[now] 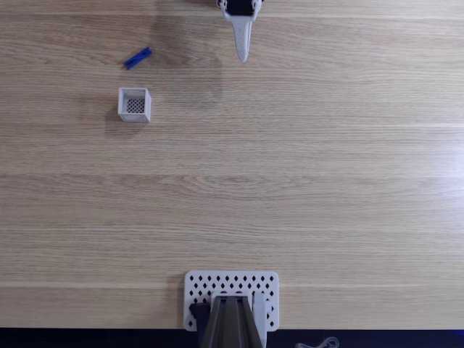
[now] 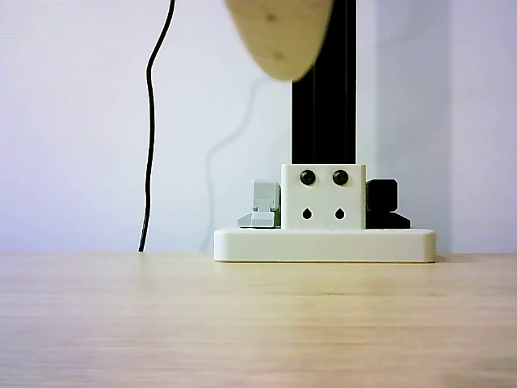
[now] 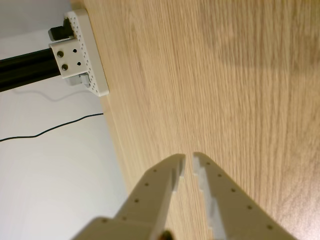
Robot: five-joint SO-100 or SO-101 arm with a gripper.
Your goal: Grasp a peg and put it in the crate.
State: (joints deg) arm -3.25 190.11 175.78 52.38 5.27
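The bright blue peg (image 1: 138, 57) lies flat and slanted on the wooden table at the upper left of the fixed view. Just below it stands the small white crate (image 1: 135, 104), open-topped with a dark mesh bottom and nothing inside. My gripper (image 1: 243, 56) hangs at the top middle of that view, well to the right of the peg and apart from it. In the wrist view the gripper (image 3: 188, 161) has its two pale fingers almost touching, with nothing between them, above bare wood. A blurred pale fingertip (image 2: 279, 40) enters the other view from the top.
A white perforated plate (image 1: 232, 297) with a dark post stands at the table's bottom edge in the fixed view. The plate (image 3: 85, 50) is also at the wrist view's upper left. In the other view the plate (image 2: 323, 242) has a black cable (image 2: 149, 121) hanging to its left.
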